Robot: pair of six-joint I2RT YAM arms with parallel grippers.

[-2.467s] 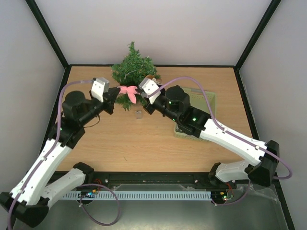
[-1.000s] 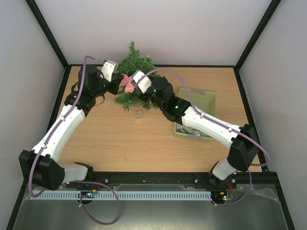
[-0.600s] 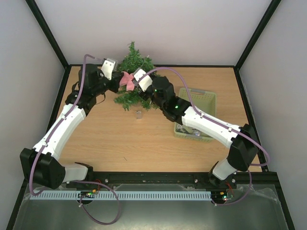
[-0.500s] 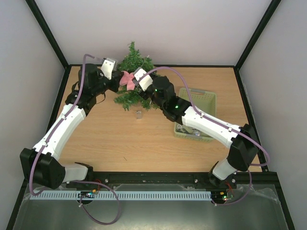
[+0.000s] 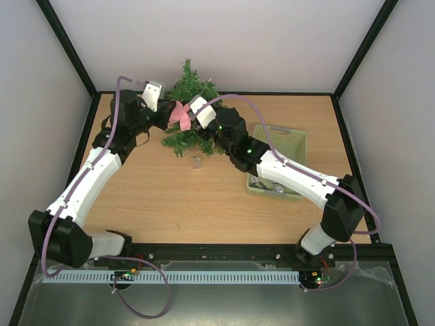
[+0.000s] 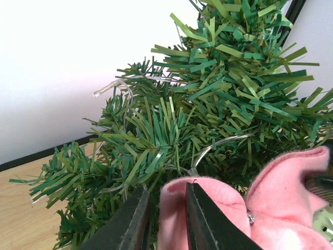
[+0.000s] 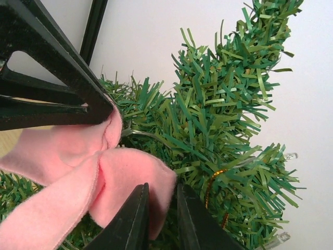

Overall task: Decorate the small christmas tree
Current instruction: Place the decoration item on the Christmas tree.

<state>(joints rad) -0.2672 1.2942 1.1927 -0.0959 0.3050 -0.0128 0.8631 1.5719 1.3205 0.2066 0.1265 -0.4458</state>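
1. The left tool (image 6: 167,195) and the right tool (image 7: 161,190) have come up from low in front of the small christmas tree (image 5: 195,87) to its front branches. In the last half second they hardly move. Each wrist view shows narrow jaws clamped on a loop of the pink bow (image 5: 180,114), the left tool on the loop to the tree's left and the right tool on the loop to its right.
2. The bench (image 5: 170,197) carries the same things as before, and nothing in front of the tree has shifted.
3. The small christmas tree stands upright at the far edge of the bench, where it has stood throughout. A light string (image 6: 208,151) already runs through its needles.
4. The pale green basket (image 5: 282,129) stays to the right of the tree, with more items inside it.
5. The pink bow, earlier held low and clear of the needles, now presses against the tree's front branches about halfway up. I judge the placing nearly done. What remains is to let go on both sides and see whether the bow stays put among the needles.
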